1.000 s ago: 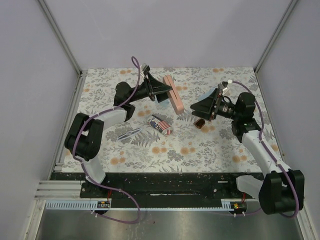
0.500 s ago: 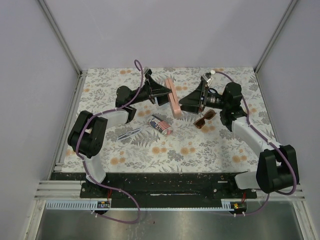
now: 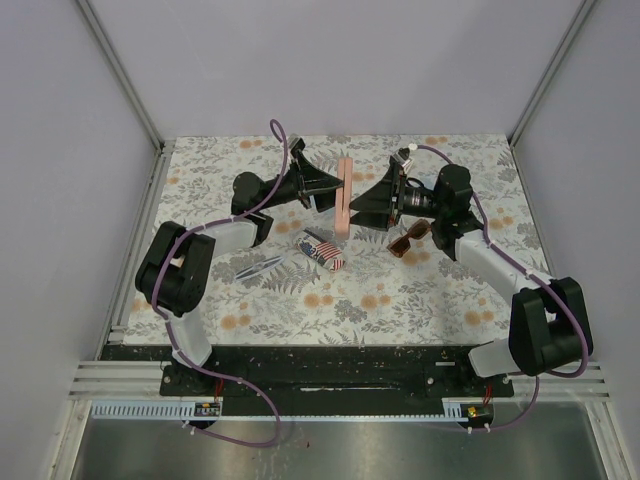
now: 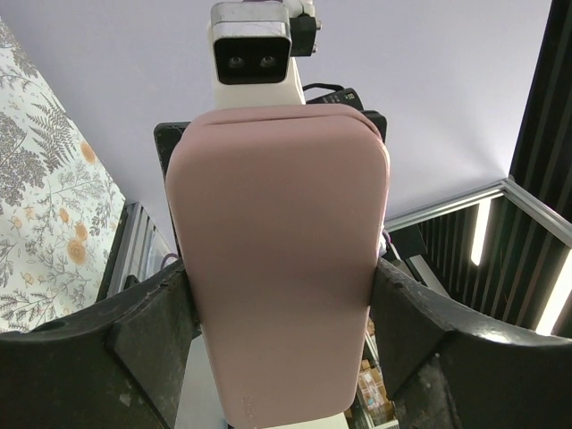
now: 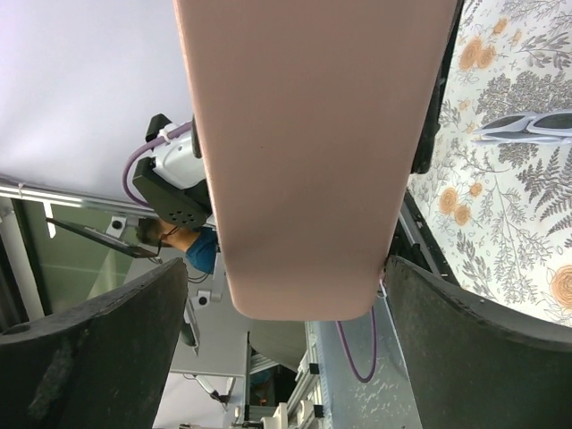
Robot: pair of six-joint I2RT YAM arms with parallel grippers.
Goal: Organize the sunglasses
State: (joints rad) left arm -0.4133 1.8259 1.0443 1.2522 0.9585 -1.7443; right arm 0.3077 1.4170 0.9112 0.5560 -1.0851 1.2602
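Left fingers (image 4: 134, 331) clamp the pink case (image 4: 281, 268), right fingers (image 5: 98, 349) spread around it, reddish-brown sunglasses (image 3: 411, 238) lying just beside.

Glossy reddish-brown sunglasses (image 3: 410, 239), pink case (image 3: 344, 196), floral tabletop (image 3: 400, 300)

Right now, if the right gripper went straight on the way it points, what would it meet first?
The pink case, held by the left gripper, lies straight ahead of the right gripper; how near is unclear.
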